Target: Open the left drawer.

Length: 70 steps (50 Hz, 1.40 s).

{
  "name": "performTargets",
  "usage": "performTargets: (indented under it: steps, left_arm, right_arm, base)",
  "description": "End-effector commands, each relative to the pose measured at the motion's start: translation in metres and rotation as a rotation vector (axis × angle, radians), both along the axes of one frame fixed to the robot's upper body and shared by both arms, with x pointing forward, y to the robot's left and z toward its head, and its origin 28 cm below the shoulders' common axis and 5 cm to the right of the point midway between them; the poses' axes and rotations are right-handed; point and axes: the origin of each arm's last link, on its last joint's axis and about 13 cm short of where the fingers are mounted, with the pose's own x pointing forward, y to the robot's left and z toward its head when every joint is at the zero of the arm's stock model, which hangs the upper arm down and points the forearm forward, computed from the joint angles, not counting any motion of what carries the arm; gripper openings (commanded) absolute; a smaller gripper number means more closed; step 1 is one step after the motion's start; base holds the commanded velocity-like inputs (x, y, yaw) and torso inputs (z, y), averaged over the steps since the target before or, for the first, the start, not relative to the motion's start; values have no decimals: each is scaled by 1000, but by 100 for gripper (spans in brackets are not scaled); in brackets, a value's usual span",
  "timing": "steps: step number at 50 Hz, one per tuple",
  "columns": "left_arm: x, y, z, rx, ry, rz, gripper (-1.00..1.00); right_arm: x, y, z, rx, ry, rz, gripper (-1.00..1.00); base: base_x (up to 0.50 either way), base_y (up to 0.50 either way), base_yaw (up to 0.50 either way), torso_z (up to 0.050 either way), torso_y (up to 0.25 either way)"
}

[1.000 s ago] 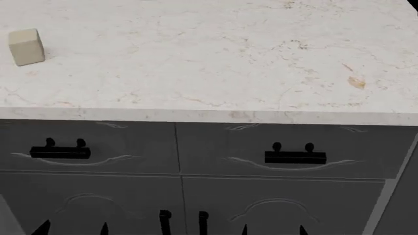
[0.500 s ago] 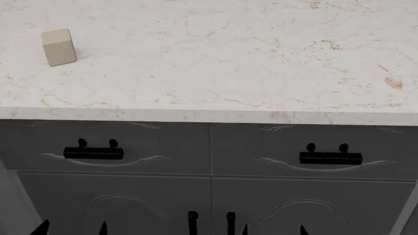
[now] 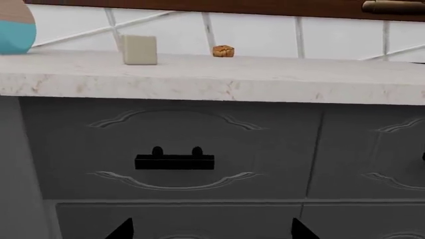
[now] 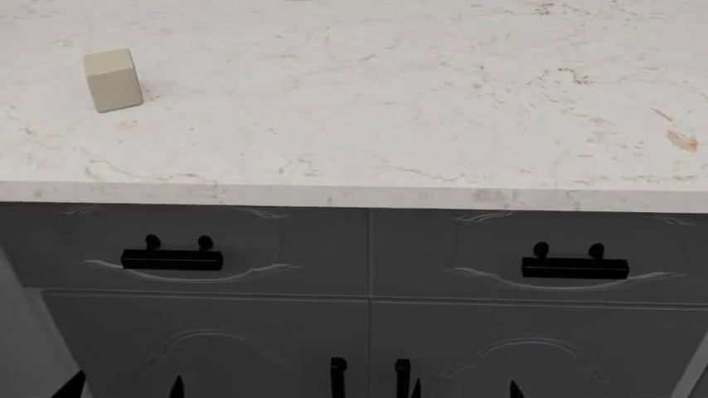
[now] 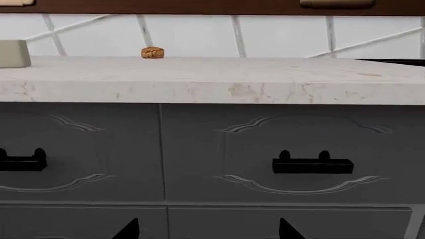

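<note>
The left drawer [image 4: 254, 249] is a shut dark-grey front with wavy trim under the marble counter, with a black bar handle [image 4: 172, 259]. In the left wrist view the drawer [image 3: 265, 149] fills the middle and its handle [image 3: 174, 162] sits straight ahead. My left gripper [image 3: 211, 231] is open and empty, some way short of the front, below the handle; only its tips show low in the head view [image 4: 124, 388]. My right gripper [image 5: 209, 231] is open and empty, facing the matching right drawer [image 5: 219, 154], and also shows in the head view [image 4: 465, 390].
The right drawer's handle [image 4: 575, 267] matches the left one. Taller doors with vertical black handles [image 4: 337, 377] stand below. On the counter [image 4: 366, 108] are a beige cube [image 4: 113, 80] and a small brown lump [image 3: 223, 51]. A blue vase [image 3: 13, 30] stands at the counter's end.
The whole scene has slid to the right in the head view, fast at first and then slowly. The left drawer stays shut.
</note>
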Motion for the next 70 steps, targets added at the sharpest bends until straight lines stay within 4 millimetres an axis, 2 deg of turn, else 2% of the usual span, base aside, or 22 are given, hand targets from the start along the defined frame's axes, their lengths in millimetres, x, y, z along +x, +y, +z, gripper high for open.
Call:
performTargets:
  steps: [1,55,70]
  left_arm:
    - [-1,-1,-1,24,-7,-9,100]
    - [-2,-1,-1,23,0,-24,100]
    - [-2,-1,1,-1,-6,-22,100]
  right_arm:
    - [0,0,0,1,4,-4,100]
    - [0,-1,-2,3,3,-8,100]
    - [0,0,1,7,-14,11,100]
  base:
    - [0,0,0,0,-107]
    - [-1,0,0,0,-208]
    - [85,0,0,0,0]
